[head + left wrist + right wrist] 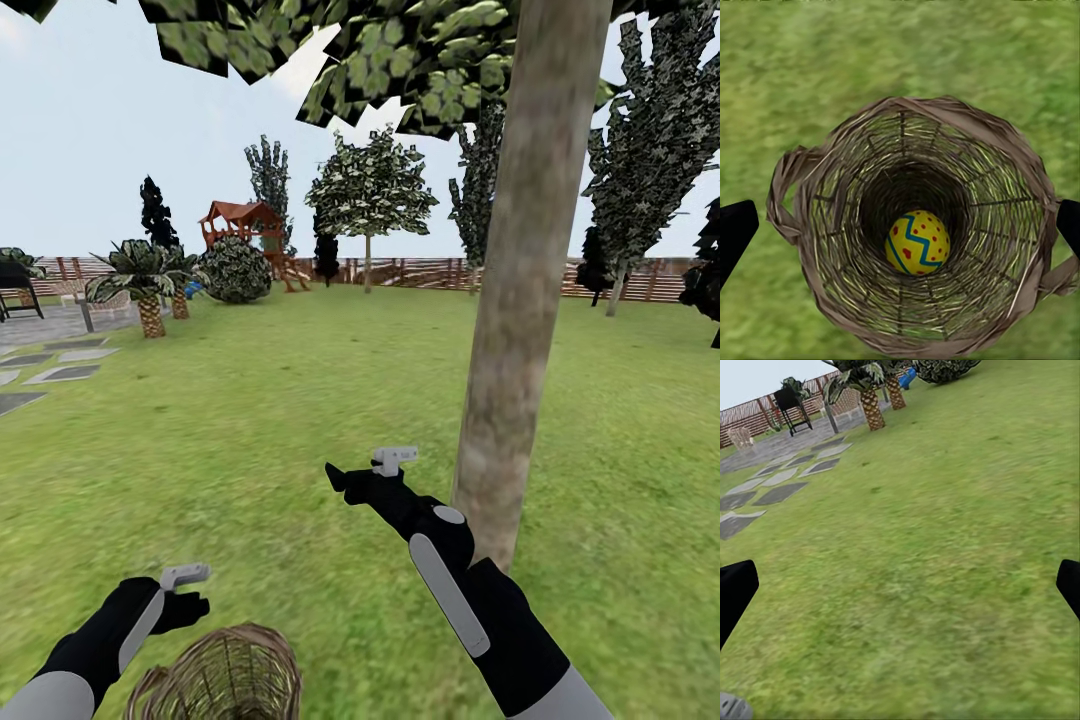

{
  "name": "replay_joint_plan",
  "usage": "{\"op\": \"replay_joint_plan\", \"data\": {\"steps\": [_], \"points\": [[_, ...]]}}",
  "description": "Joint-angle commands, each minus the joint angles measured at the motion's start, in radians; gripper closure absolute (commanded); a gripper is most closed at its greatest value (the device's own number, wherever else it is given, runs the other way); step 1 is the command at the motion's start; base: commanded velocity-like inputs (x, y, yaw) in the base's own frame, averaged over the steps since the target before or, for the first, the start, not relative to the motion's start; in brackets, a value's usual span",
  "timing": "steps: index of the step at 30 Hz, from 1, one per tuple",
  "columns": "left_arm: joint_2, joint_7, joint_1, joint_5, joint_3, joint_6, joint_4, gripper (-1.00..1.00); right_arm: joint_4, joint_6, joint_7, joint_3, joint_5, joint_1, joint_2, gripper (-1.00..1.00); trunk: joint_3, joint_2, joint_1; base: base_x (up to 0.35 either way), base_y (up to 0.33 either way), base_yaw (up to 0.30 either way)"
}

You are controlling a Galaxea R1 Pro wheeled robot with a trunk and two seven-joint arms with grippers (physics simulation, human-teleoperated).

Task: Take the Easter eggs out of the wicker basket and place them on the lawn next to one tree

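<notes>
One Easter egg [917, 242] is lying deep in the wicker basket [791, 176], at six o'clock below the spread-open left gripper [900, 225]. It is probably light, slick and rigid; grip its middle.

lawn [300, 420]: flat green grass, slightly patchy. wicker basket [225, 675] sits upright on it, one egg [917, 242] at the bottom. tree [520, 300] trunk rises from the grass near the basket. grey pavers [60, 375] border the far left.

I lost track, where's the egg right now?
One Easter egg lies at the bottom of the wicker basket, seen from the left wrist view, directly below the open left gripper.
</notes>
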Motion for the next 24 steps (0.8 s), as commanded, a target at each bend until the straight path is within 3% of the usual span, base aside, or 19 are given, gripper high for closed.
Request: {"op": "replay_joint_plan", "data": {"steps": [1, 14, 24], "points": [[0.001, 0.002, -0.001, 0.007, -0.003, 0.003, -0.001, -1.0, -0.001, 0.003, -0.01, 0.001, -0.011, -0.001, 0.0, -1.0, -0.004, -0.008, 0.004, 0.0, 0.0, 0.0], [0.004, 0.002, -0.001, 0.007, -0.04, -0.025, 0.0, -1.0, -0.001, 0.003, -0.01, 0.001, -0.009, -0.001, 0.0, -1.0, -0.045, -0.099, 0.054, 0.0, 0.0, 0.0], [0.005, 0.002, -0.001, 0.006, -0.047, -0.031, 0.001, -1.0, 0.0, 0.003, -0.01, 0.003, -0.009, -0.001, 0.001, -1.0, -0.077, -0.169, 0.092, 0.0, 0.0, 0.0]]}}
